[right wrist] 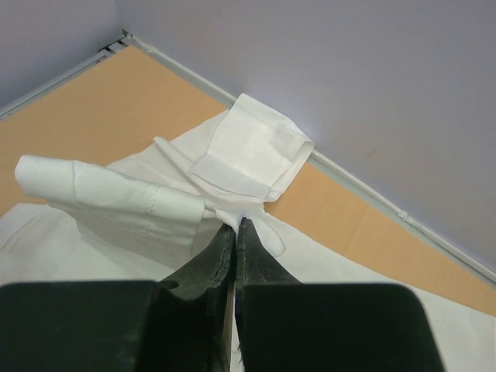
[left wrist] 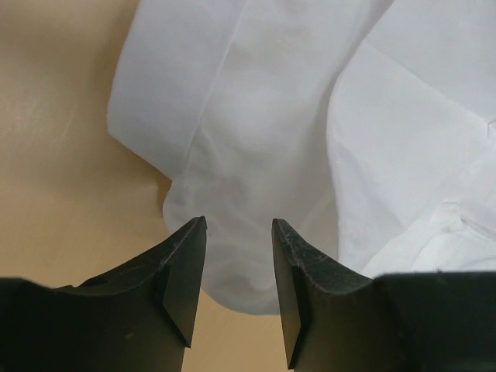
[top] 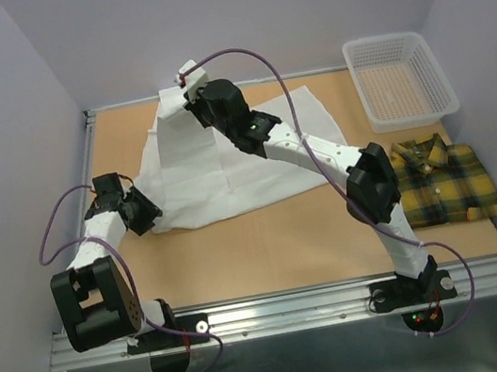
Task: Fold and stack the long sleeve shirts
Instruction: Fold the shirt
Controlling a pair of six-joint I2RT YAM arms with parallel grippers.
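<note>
Two shirts, white shirt (top: 226, 166) rumpled, bunched cloth pinched in the closed right gripper (right wrist: 235, 225), rounded edge just ahead of the left gripper (left wrist: 239, 221) with parted jaws, plaid shirt (top: 443, 177) folded flat.

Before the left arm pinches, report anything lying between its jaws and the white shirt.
Nothing visible does. The left jaws stand apart with a rounded fold of the white shirt showing right between them; only the table lies beside it.
</note>
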